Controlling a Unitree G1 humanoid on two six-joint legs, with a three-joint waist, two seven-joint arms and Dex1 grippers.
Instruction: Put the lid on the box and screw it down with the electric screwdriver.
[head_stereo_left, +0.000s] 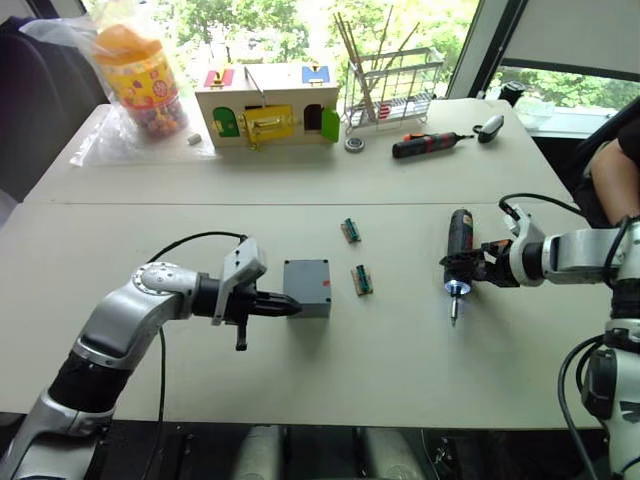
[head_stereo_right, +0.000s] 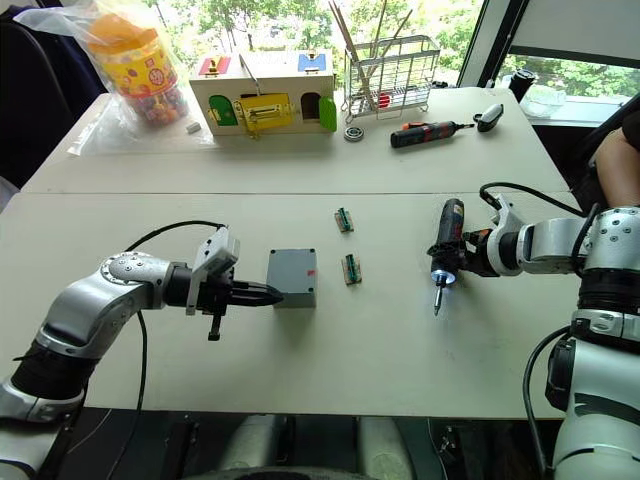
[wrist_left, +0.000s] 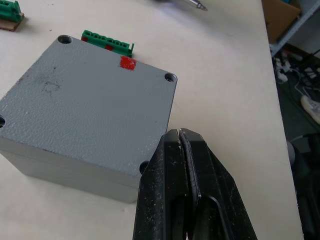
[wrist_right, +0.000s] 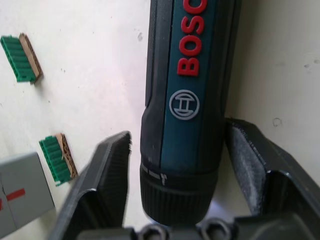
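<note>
Box (head_stereo_left: 307, 287) sits near the middle of the table (head_stereo_left: 400, 370), with the lid (wrist_left: 85, 105) seated on top; a red mark (wrist_left: 127, 63) shows at the lid's edge. Left gripper (head_stereo_left: 290, 307) lies at the box's 9 o'clock, fingers (wrist_left: 185, 190) pressed together with nothing between them, tips touching the box's near edge. Right gripper (head_stereo_left: 470, 268) is well apart at the box's 3 o'clock, fingers (wrist_right: 107, 175) spread to either side of the driver (head_stereo_left: 459, 252); from these views, cannot tell whether the pads press its body. The driver lies along the 12–6 line, bit toward 6 o'clock. Two green terminal blocks (head_stereo_left: 361, 280) lie between box and driver. A red-and-black screwdriver (head_stereo_left: 428, 144) lies at the table's 12 o'clock, near a toy house (head_stereo_left: 265, 104).
</note>
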